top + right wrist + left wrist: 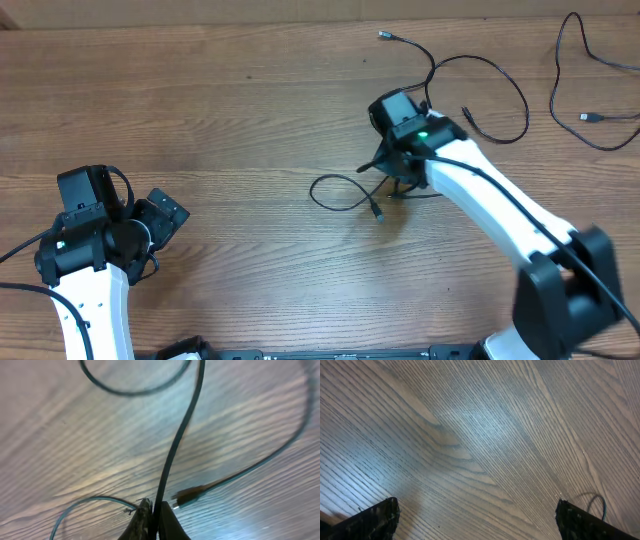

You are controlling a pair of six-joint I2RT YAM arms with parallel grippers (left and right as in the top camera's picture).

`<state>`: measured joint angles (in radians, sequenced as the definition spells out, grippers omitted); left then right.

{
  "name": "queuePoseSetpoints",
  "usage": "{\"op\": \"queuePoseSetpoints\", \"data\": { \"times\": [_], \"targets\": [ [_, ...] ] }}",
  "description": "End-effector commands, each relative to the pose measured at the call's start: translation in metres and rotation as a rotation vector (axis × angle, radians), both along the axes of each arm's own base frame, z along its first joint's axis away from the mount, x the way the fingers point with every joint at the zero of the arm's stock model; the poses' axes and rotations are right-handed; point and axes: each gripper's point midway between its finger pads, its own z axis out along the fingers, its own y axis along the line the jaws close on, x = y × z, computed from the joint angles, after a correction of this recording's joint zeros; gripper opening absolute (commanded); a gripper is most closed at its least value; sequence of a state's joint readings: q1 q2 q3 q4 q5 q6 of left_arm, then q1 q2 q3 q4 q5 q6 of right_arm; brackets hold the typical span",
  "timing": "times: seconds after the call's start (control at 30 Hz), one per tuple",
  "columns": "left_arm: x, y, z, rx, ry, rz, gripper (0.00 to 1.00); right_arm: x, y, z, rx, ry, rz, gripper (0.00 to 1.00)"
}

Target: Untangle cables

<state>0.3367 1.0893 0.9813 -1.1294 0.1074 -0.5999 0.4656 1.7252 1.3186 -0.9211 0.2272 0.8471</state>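
**Cables and jaws: current holdings**

My right jaws: clamped shut on one black cable [176, 445] at mid-worktop [230, 100], its loose loops and plug end [377, 211] lying just beside. My left jaws: spread wide over bare wood, well apart. Second cable [590, 118]: far right corner, separate

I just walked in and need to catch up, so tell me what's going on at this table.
The right gripper is shut on a black cable near the middle of the table, with loose loops of cord lying around it. The left gripper is open over bare wood, holding nothing. A separate cable lies apart near the far right edge, untouched.
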Motion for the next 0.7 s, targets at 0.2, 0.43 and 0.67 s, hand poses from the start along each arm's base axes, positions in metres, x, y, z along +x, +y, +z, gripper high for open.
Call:
{"op": "queuePoseSetpoints", "data": {
  "times": [0.2, 0.43, 0.67],
  "targets": [
    [-0.002, 0.002, -0.002, 0.005, 0.008, 0.017, 0.99, 0.008, -0.091, 0.083, -0.241, -0.214, -0.072, 0.04],
    [-0.002, 0.002, -0.002, 0.005, 0.008, 0.017, 1.00, 0.001, -0.172, 0.115, -0.258, -0.267, -0.267, 0.04],
    [-0.002, 0.002, -0.002, 0.005, 0.008, 0.017, 0.99, -0.006, -0.236, 0.126, -0.303, -0.283, -0.393, 0.04]
  ]
}}
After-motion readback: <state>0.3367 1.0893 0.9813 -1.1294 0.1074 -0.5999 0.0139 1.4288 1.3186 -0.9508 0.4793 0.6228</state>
